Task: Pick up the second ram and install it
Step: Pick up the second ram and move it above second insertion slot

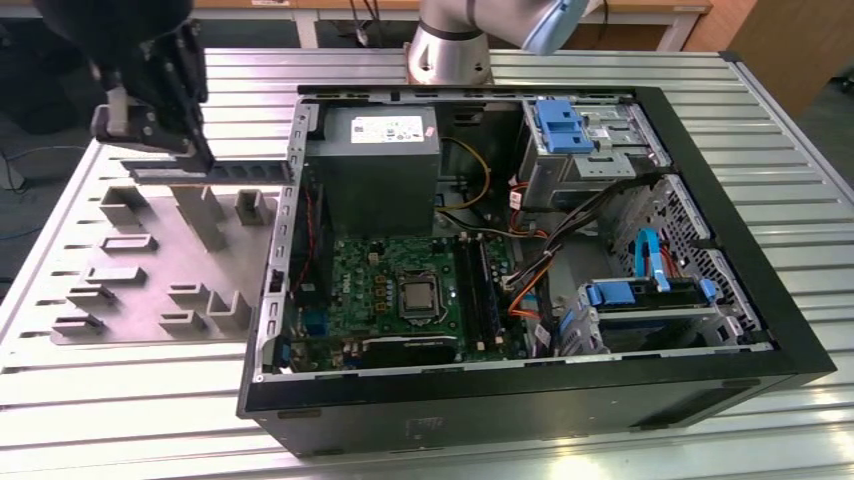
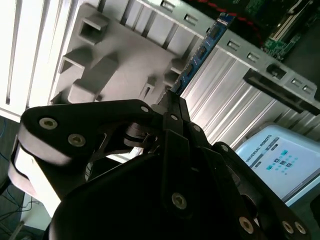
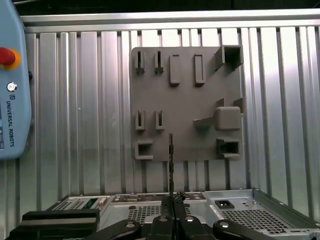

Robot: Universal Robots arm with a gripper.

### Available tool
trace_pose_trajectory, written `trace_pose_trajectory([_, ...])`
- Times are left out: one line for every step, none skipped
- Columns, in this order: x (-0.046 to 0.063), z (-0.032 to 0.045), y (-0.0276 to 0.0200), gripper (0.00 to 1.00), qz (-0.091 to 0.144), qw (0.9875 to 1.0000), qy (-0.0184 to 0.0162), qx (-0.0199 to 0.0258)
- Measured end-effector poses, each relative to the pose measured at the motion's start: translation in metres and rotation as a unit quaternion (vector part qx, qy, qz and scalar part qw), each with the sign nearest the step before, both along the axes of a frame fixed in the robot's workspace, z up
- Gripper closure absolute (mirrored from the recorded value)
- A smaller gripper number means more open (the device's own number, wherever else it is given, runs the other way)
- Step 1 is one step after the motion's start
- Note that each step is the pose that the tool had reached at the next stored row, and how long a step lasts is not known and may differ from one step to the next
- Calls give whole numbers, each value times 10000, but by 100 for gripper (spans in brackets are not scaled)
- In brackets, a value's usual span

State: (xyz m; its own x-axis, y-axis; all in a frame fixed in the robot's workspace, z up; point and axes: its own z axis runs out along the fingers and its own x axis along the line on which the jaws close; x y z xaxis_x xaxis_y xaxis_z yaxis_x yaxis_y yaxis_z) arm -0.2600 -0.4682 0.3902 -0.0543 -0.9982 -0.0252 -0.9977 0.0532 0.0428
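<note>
The second ram [image 1: 227, 171] is a long thin strip held level above the far edge of the grey holder plate [image 1: 147, 270], at the exterior view's left. My gripper [image 1: 191, 150] is shut on it from above. In the second wrist view the ram [image 2: 205, 47] shows as a blue strip with black chips sticking out past the gripper [image 2: 172, 100]. The first wrist view has the ram [image 3: 171, 160] edge-on, over the holder plate [image 3: 185, 100], running out from the shut gripper [image 3: 172, 200].
The open computer case [image 1: 747, 330] lies on the slatted metal table [image 1: 120, 400], to the exterior view's right of the plate. Inside it are the green motherboard [image 1: 380, 280], dark memory slots [image 1: 478, 290], a grey power supply [image 1: 380, 160] and cables. A teach pendant [image 3: 12, 90] lies nearby.
</note>
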Motion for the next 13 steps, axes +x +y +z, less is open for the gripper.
trace_pose_trajectory([45, 0, 0, 88, 0, 10000, 0, 0])
trace_pose_trajectory([90, -1, 0, 88, 0, 10000, 0, 0])
trace_pose_trajectory([139, -1, 0, 88, -1, 10000, 0, 0])
trace_pose_trajectory([184, -2, 0, 88, -1, 10000, 0, 0])
trace_pose_trajectory([229, -2, 0, 88, 0, 10000, 0, 0])
trace_pose_trajectory([274, -3, 0, 88, 0, 10000, 0, 0])
trace_pose_trajectory([319, -3, 0, 88, 0, 10000, 0, 0])
trace_pose_trajectory([363, -3, 0, 88, 0, 10000, 0, 0])
trace_pose_trajectory([408, -4, 0, 88, 0, 10000, 0, 0])
trace_pose_trajectory([455, -5, 0, 88, 0, 10000, 0, 0])
trace_pose_trajectory([500, -5, 0, 88, 0, 10000, 0, 0])
trace_pose_trajectory([545, -5, 0, 88, -1, 10000, 0, 0])
trace_pose_trajectory([592, -6, 0, 88, 0, 10000, 0, 0])
